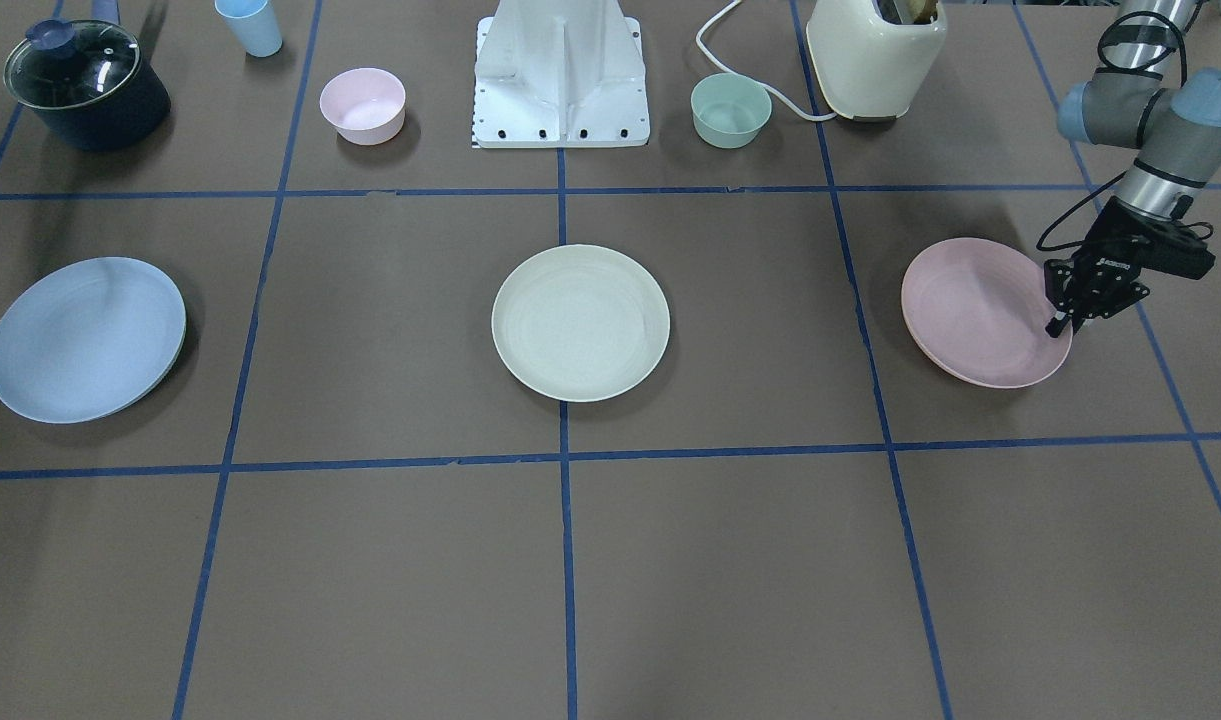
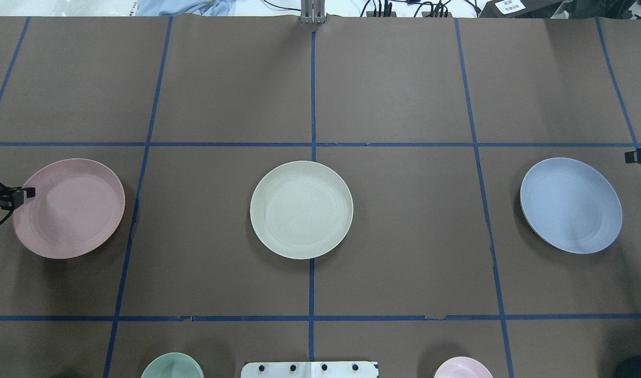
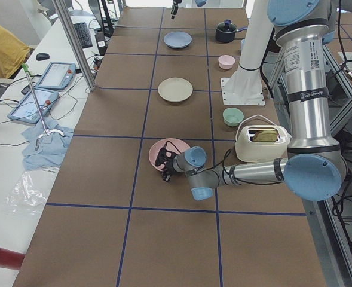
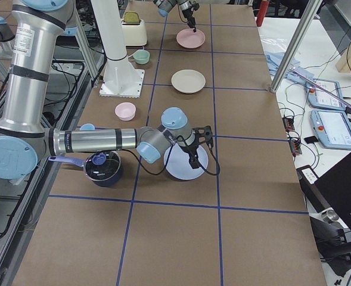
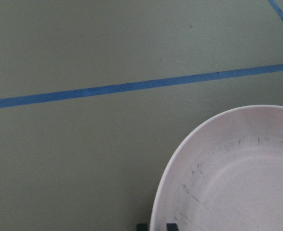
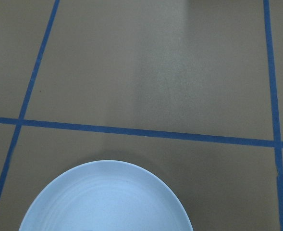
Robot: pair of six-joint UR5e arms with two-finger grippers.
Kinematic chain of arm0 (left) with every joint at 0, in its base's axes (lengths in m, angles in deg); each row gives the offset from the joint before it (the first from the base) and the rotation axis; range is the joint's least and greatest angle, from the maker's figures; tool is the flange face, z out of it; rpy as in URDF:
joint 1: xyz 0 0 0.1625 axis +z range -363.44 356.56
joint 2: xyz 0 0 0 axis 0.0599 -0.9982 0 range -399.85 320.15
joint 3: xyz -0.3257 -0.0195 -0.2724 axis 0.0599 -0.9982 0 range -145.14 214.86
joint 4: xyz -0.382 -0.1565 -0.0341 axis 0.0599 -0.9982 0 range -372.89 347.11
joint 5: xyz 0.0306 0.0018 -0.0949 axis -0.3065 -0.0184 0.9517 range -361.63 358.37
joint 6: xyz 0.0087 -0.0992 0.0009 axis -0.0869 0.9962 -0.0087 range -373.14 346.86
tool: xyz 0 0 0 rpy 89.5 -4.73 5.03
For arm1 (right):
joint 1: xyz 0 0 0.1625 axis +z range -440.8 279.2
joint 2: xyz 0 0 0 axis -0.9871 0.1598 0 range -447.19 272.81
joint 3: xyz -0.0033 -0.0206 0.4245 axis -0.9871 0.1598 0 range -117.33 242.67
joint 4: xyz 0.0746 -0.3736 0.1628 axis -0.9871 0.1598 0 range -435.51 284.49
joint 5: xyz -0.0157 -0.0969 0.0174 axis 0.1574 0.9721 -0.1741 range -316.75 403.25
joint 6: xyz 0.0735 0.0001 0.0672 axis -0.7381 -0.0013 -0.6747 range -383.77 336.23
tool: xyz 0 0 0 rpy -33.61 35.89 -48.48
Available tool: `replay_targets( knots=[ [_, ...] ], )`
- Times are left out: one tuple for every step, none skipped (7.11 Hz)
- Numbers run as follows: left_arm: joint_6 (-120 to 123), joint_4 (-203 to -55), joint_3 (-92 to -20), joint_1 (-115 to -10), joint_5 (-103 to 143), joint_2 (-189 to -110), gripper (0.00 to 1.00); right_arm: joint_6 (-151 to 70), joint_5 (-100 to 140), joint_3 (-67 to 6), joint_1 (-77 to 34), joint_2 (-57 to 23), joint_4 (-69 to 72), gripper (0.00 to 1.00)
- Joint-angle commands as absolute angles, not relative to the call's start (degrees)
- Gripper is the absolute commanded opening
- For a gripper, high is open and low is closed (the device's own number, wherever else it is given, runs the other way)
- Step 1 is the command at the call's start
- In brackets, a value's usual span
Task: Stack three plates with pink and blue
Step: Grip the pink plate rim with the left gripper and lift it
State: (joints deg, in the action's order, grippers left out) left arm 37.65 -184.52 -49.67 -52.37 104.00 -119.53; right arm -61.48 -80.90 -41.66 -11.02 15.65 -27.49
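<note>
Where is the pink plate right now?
In the overhead view the pink plate lies at far left, on the robot's left side, left of the cream plate, with the left gripper at its outer rim.

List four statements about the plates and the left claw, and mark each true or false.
1. The pink plate, the cream-white plate and the blue plate lie apart, none stacked. True.
2. The cream-white plate is on the robot's left. False: it lies in the middle, and the pink plate is on the robot's left.
3. The left claw straddles the pink plate's rim. True.
4. The green bowl sits on the blue plate. False: it stands on the table beside the toaster, and nothing lies on the blue plate.
</note>
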Motion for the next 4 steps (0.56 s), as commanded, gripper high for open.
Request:
replay_targets(
  knots=[
    [37.6,-180.4,-57.7,-52.9,107.9,-120.6,0.00,-61.5,-81.1,-41.7,-11.0,15.6,-27.7,1.00],
    [37.7,-173.1,-62.2,-52.9,107.9,-125.1,0.00,-61.5,-81.1,-41.6,-11.0,15.6,-28.3,1.00],
    [38.1,-161.6,-66.3,-52.6,107.9,-131.9,0.00,-61.5,-81.2,-41.6,-11.0,15.7,-28.3,1.00],
    [38.4,-150.6,-67.0,-50.5,107.6,-141.7,0.00,-61.5,-81.3,-41.6,-11.0,15.7,-28.3,1.00]
  ],
)
